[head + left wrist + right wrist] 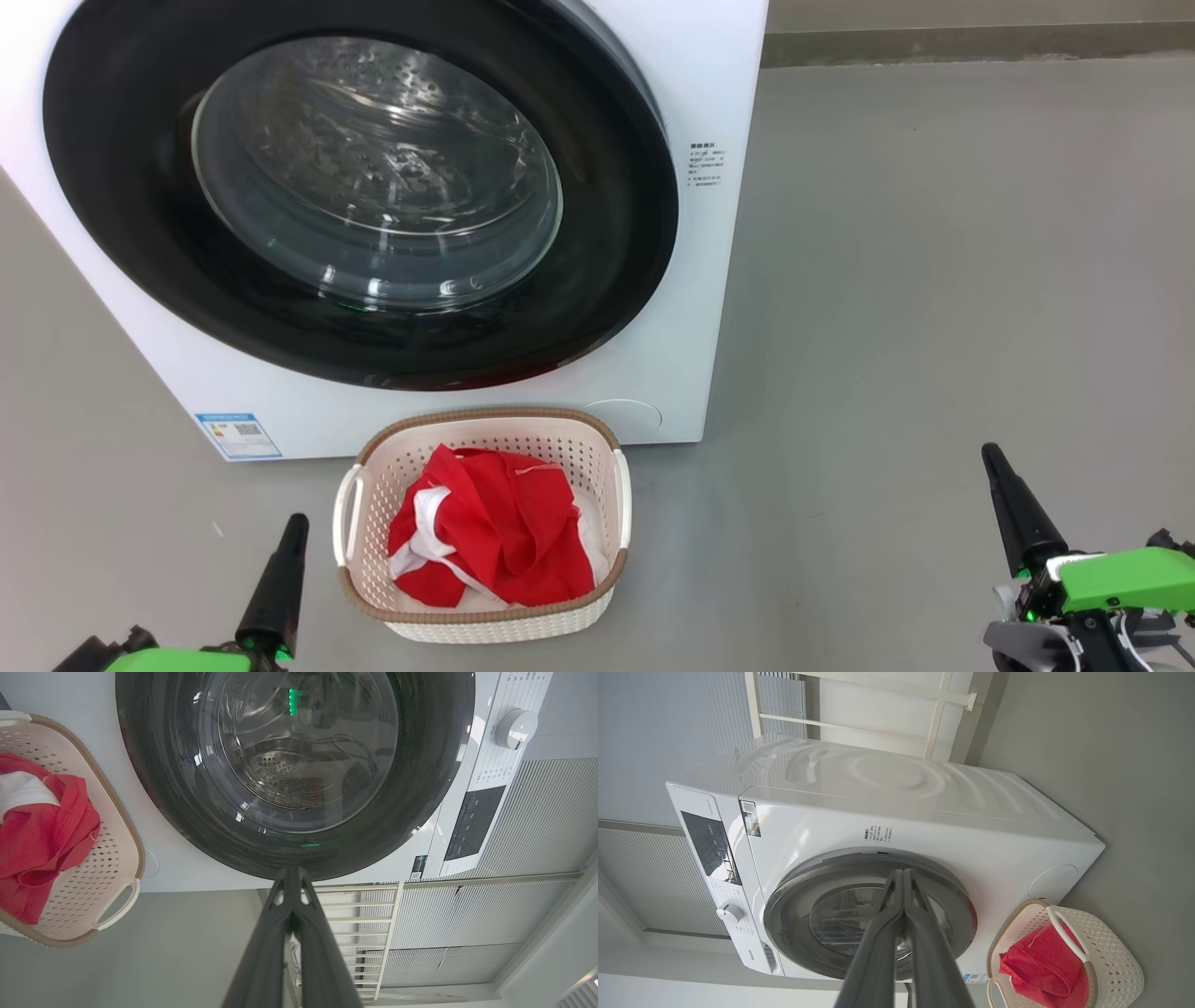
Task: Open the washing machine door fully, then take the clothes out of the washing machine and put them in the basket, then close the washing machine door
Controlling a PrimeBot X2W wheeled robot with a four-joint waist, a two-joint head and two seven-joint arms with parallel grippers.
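Smooth grey floor (pixel 934 280), soft even light; darker skirting strip (pixel 971 47) below a pale wall (pixel 980 13); ribbed white wall panels (pixel 551 821); cream rail frame (pixel 355 889) before them

Bright even light, sharp focus, glints on the washing machine door (pixel 373 177)

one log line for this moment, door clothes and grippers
washing machine door: closed | clothes: in basket | left gripper: shut, empty | right gripper: shut, empty | stage: looks done
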